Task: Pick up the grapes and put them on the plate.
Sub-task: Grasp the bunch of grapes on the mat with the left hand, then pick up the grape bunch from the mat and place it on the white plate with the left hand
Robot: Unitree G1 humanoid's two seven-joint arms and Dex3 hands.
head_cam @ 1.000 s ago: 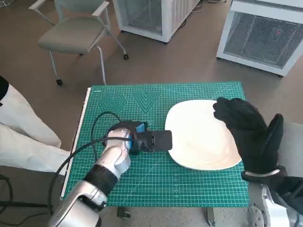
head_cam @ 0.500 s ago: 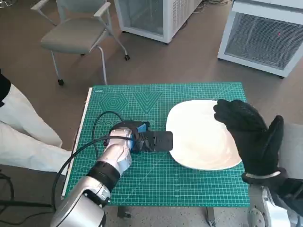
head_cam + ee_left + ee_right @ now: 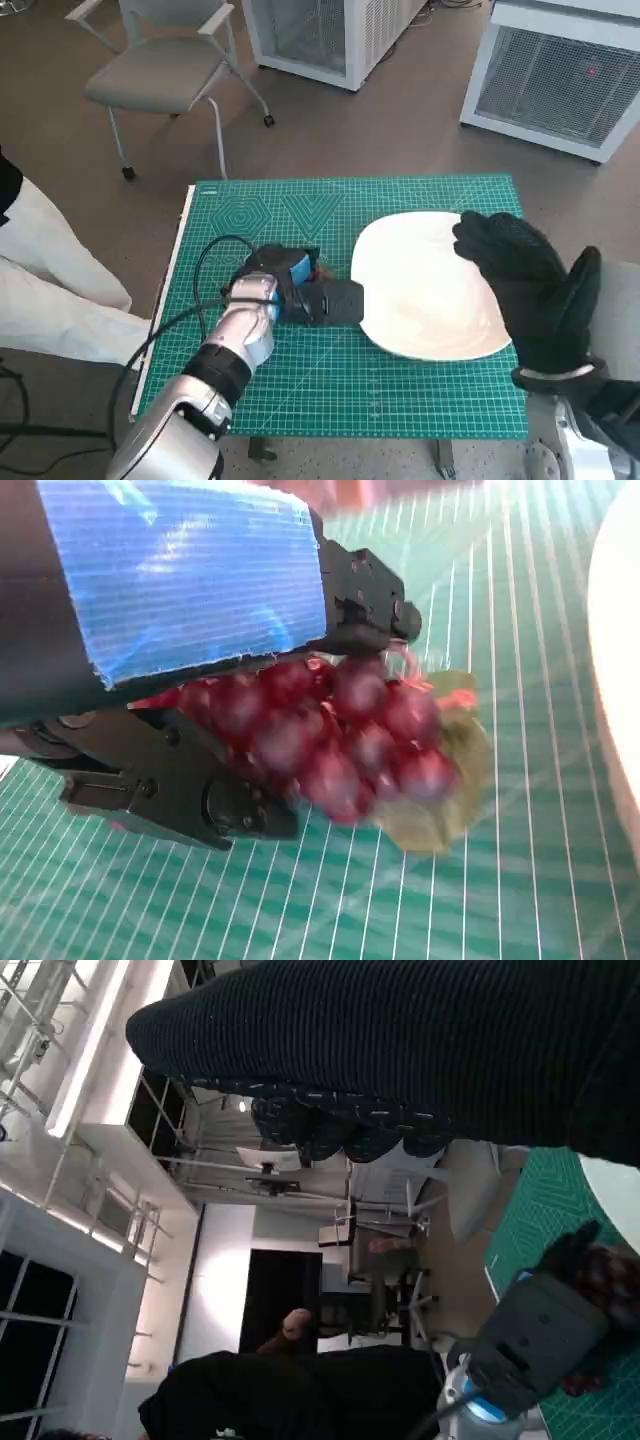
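**Q:** Where are the grapes, and which hand has them?

**A:** The bunch of red grapes (image 3: pixel 345 735), with a pale green leaf under it, sits clamped in the black fingers (image 3: pixel 180 790) of the left hand (image 3: pixel 300 293), which closes on the fruit from both sides. In the wrist view the bunch appears to hang just above the green cutting mat (image 3: pixel 300 375), though whether it has cleared the surface cannot be told. In the head view only a sliver of red shows beside the blue tape.

**Q:** What differs from a second ago?

**A:** The left hand has turned slightly and its blue-taped back sits a little higher on the mat; its fingertips stay just short of the near edge of the white plate (image 3: pixel 415 320). The small shift of the plate and mat matches a shift of the whole head picture.

**Q:** And the right hand?

**A:** The gloved right hand (image 3: pixel 530 290) hovers over the plate's right side as before, fingers loosely spread and holding nothing.

**Q:** Anything else in shot?

**A:** A grey chair (image 3: pixel 160 70) stands beyond the table, a person's white-clad legs (image 3: pixel 50 280) at the left.
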